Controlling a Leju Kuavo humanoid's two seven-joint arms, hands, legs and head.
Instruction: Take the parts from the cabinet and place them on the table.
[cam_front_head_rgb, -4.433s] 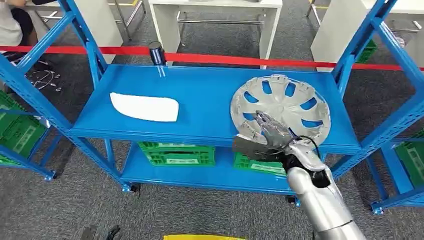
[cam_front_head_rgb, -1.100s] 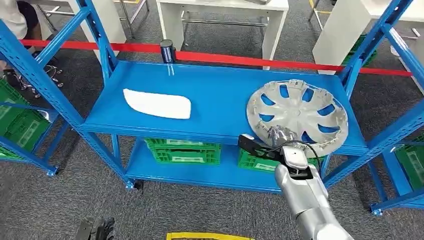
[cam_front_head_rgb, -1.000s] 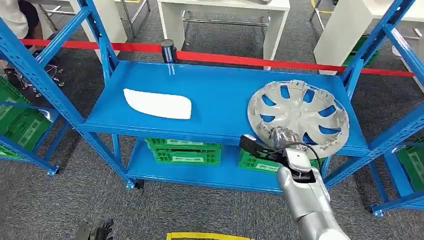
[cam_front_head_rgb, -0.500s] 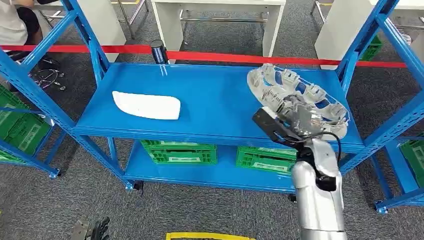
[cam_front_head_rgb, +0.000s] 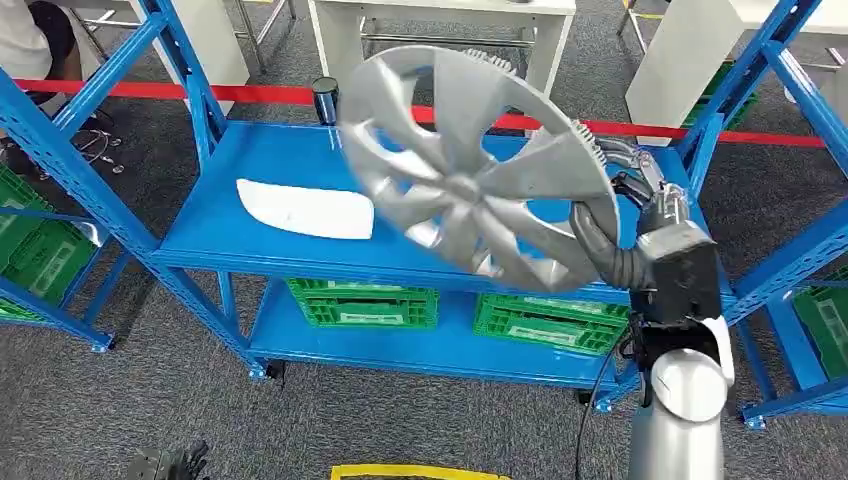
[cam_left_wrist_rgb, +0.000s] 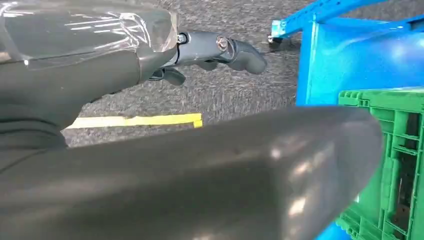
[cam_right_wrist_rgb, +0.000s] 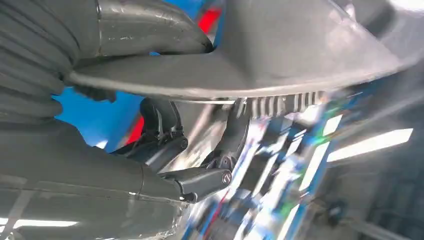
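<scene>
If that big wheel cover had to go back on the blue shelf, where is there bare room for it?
The top shelf looks bare behind the white part, up to the dark post. The right hand holds the wheel cover, hiding the right side. The lower shelf is crowded with green crates.

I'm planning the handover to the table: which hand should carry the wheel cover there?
The right hand: it already grips the wheel cover by its rim, lifted above the blue shelf. The left hand hangs low over the floor, holding nothing.
</scene>
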